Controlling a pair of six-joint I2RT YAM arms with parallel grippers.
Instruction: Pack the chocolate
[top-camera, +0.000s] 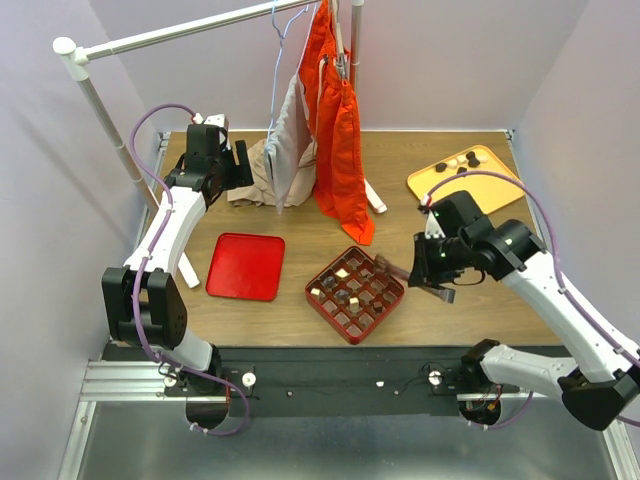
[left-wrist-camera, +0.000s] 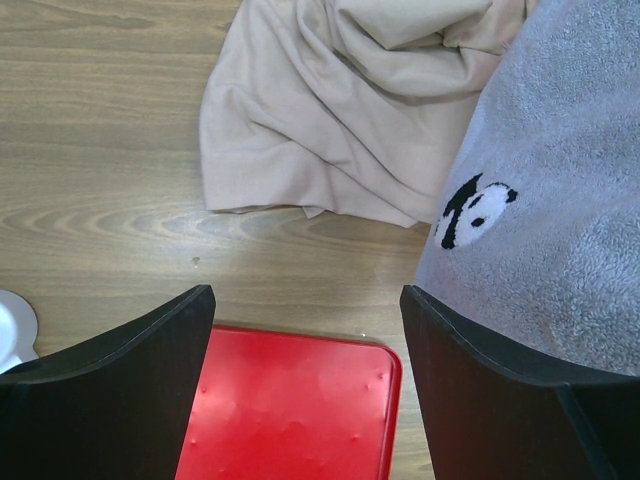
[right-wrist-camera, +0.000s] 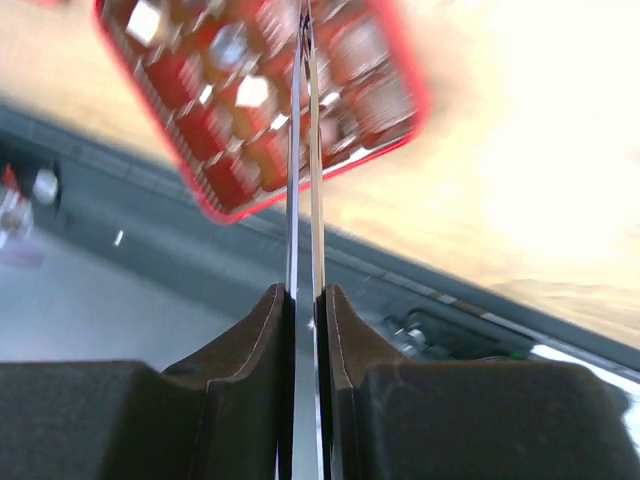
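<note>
Partly done: some chocolates (top-camera: 343, 272) in red box (top-camera: 355, 338), more on yellow tray (top-camera: 492, 182); right gripper (right-wrist-camera: 307, 295) clamps tweezers (right-wrist-camera: 305, 150), blades pressed together.

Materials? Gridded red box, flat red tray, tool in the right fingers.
Gridded red box: likely moulded plastic, glossy; highlights on cell walls. Flat red tray: smooth, rounded rim, probably plastic, semi-gloss. Tool: two thin bright blades, likely polished metal; mirror-like edges.
</note>
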